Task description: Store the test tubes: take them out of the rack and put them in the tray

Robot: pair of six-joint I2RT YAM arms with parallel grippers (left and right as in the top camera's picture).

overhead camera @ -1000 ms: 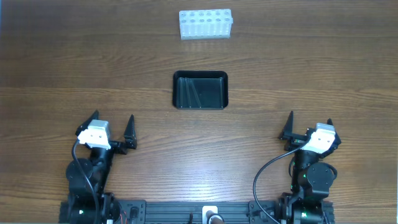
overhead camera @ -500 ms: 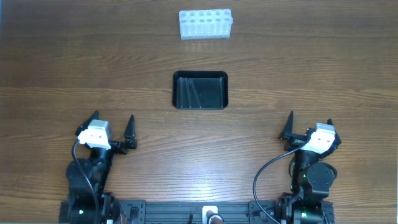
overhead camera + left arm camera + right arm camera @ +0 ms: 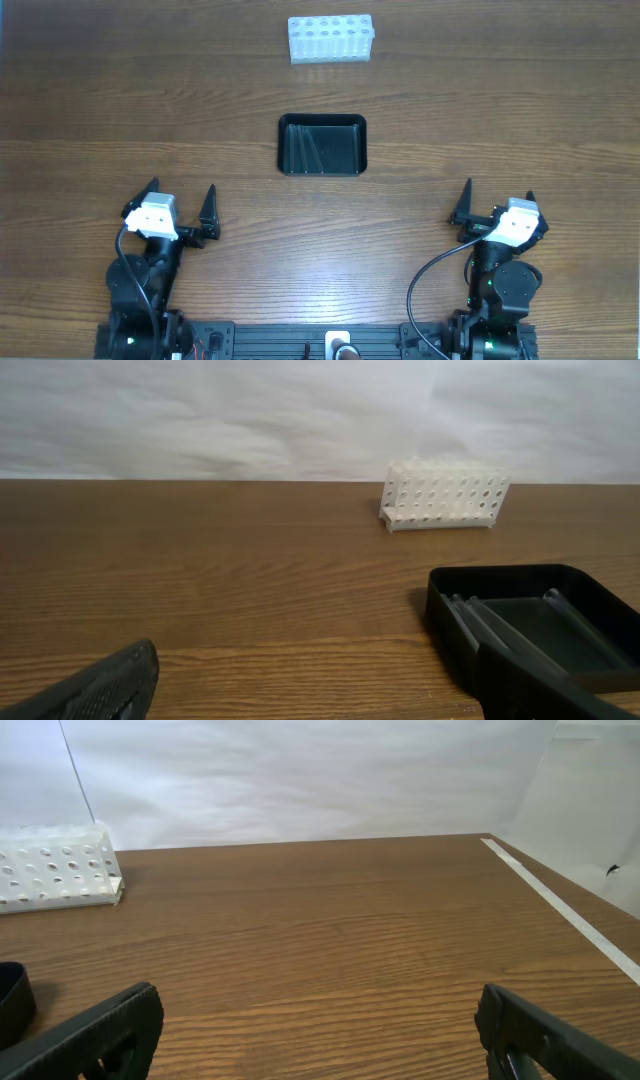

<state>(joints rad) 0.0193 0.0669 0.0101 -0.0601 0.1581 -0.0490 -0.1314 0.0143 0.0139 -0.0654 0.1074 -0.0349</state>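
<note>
Fingers are spreading wide on left pincer and right pincer; clear test tubes are lying in black rectangular plastic tray, white perforated plastic rack beyond.

Light is bright, even and diffuse, coming from overhead. The table has a soft sheen with no hard hotspots. Far ahead of the fingers, the rack casts barely any shadow. The tray interior is dark, with thin glints along the test tubes. The left gripper fingers read near-black. Beyond the right gripper fingers, the backdrop is evenly lit with faint grey folds.
</note>
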